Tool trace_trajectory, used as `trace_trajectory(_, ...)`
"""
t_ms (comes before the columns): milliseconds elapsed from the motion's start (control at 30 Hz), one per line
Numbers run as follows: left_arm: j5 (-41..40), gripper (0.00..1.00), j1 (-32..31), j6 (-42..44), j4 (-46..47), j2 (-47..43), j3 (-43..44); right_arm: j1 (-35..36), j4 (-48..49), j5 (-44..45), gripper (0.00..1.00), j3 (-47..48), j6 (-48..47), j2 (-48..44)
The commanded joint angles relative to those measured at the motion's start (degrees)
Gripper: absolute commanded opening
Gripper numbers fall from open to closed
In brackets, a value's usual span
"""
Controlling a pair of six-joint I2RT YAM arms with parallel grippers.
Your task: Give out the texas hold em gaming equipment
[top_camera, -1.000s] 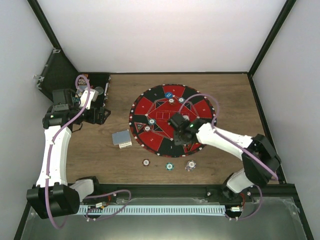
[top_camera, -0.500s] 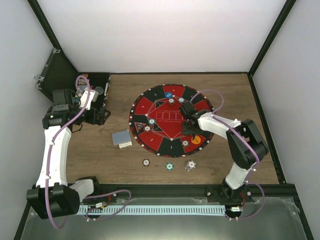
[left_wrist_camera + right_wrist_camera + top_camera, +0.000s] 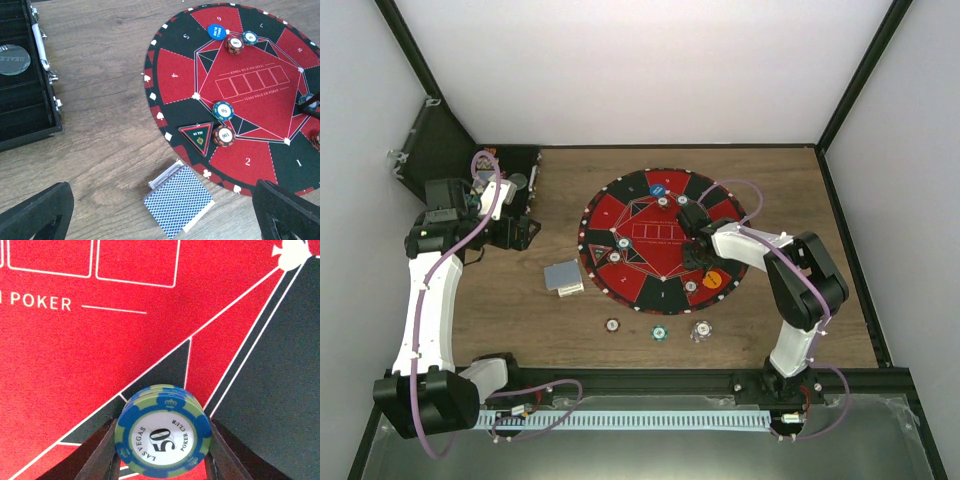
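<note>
We've got an open lane of bare worktop [image 3: 555, 215] between the black case [image 3: 20, 100] and the round mat [image 3: 620, 215], though the deck of cards [image 3: 564, 277] plugs its near end, just beside the mat's rim. Three loose chips [image 3: 659, 333] dot the wood in front of the mat. The right arm [image 3: 760, 255] lies across the mat's right side, its tool [image 3: 698, 252] low there, clamped on a blue chip [image 3: 162, 437]. Far-right wood is open.
</note>
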Motion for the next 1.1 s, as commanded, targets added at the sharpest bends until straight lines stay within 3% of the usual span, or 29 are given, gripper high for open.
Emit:
trace_trajectory(0,0.19,1.0,0.34,0.86,-0.2,-0.74,1.44,-0.75,-0.5,1.66,0.32,1.64,-0.26,-0.27)
trace_trajectory(767,0.25,1.0,0.34,1.13,-0.15,-0.99,1.12,-0.75,-1.77,0.38,0.33,-1.01,1.21,-3.09)
trace_trajectory(867,-0.03,1.0,0.33,1.39,-0.14,-1.1,1.14,-0.75,-1.77,0.31,0.4,-0.41,1.16,-2.48)
trace_trajectory(1067,0.15,1.0,0.34,1.51,-0.24,-0.82,1.23,-0.75,-3.9,1.19,0.68,2.18,0.83,-3.88)
